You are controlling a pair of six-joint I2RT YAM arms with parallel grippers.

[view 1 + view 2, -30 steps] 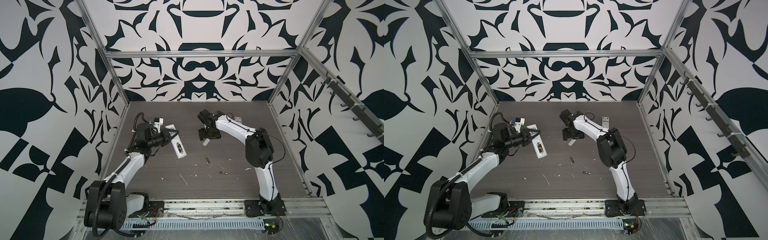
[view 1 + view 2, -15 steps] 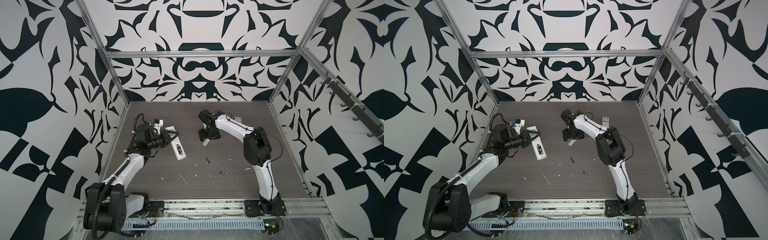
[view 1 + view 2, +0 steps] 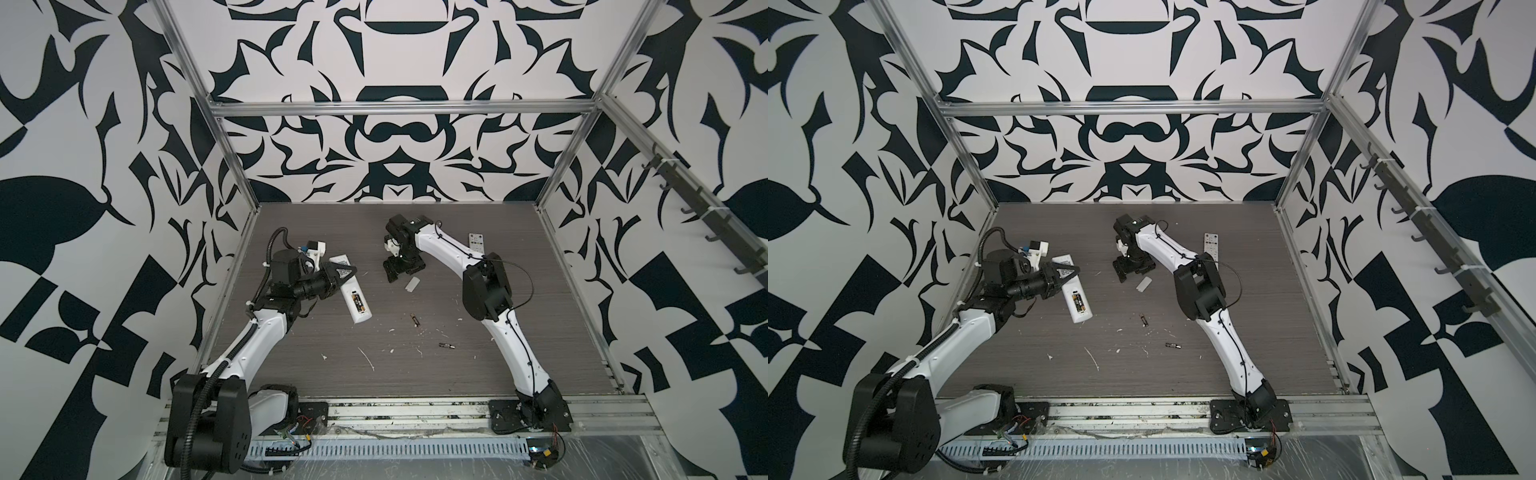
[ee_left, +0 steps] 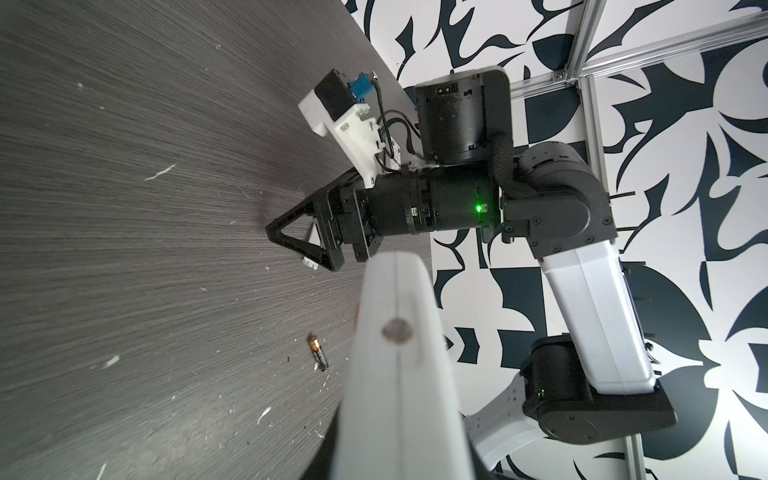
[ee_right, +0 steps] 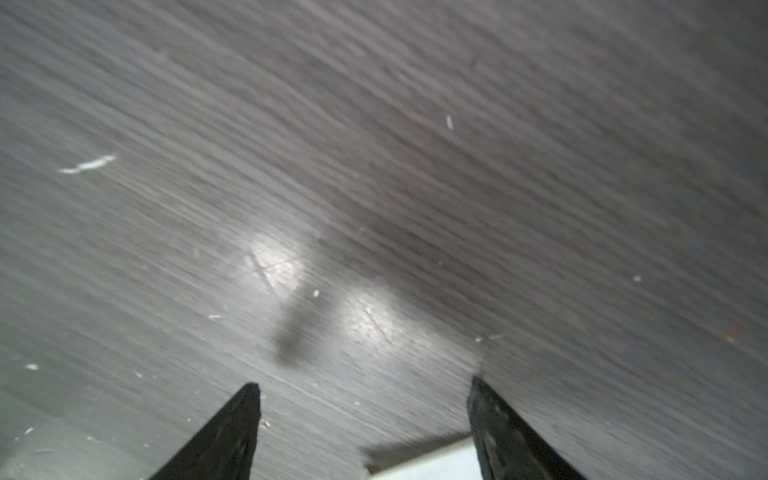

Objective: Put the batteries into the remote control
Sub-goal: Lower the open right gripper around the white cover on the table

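Clamping the remote (image 3: 360, 313) in the left gripper (image 3: 348, 274) with two batteries (image 3: 357, 301) apparently seated in its open bay, leaving two loose batteries (image 3: 414, 319) on the table (image 3: 498, 374) near the wide-open, empty right gripper (image 3: 402, 272).

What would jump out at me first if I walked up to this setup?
The bold black-and-white patterned walls grab the eye, boxing in a grey table. At the left, the left gripper clamps a white remote whose open back shows two batteries already seated. Two loose batteries lie mid-table, and the right gripper hangs open further back.
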